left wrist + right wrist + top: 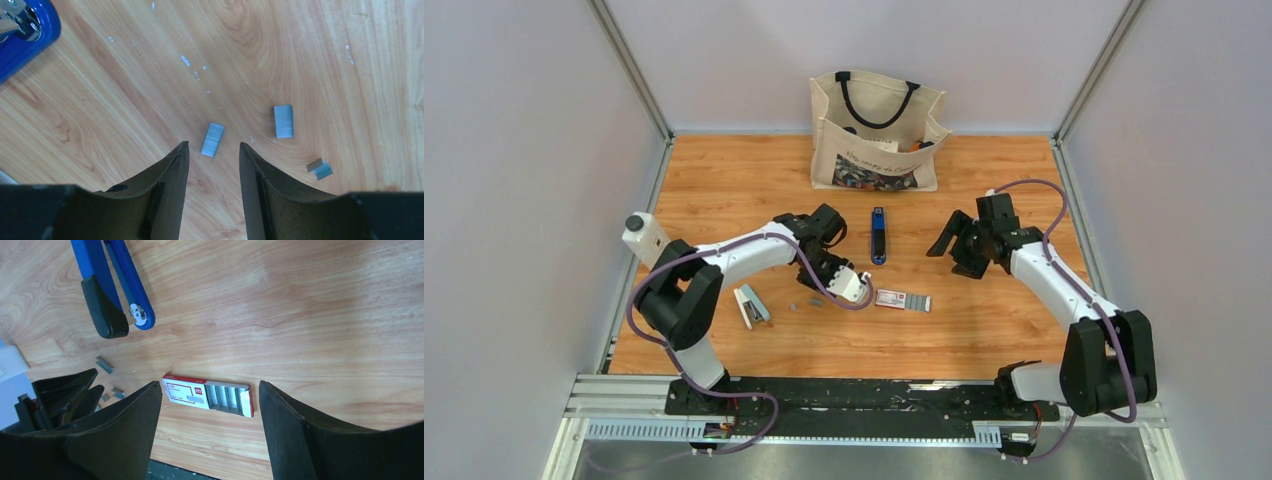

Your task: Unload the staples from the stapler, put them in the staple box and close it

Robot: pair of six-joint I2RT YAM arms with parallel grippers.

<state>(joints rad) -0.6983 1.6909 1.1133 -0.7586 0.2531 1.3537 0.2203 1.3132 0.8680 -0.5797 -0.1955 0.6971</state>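
The blue stapler (pixel 879 237) lies mid-table; in the right wrist view the stapler (pixel 112 285) shows two blue arms splayed apart and a black end. Short grey staples (pixel 213 139) lie loose on the wood, one strip just ahead of my left gripper (pixel 214 145), which is open and holds nothing. Two more staple pieces (pixel 283 121) lie to its right. From above, the left gripper (pixel 824 275) hangs over the staples (pixel 806 302), left of the stapler. My right gripper (pixel 949 245) stands open and empty to the stapler's right, its fingertips (pixel 155 390) wide apart.
A red-and-white staple box (pixel 902 300), slid half open, lies near the front middle. A small pale blue and white object (pixel 749 305) rests by the left arm. A canvas tote bag (pixel 879 130) stands at the back wall.
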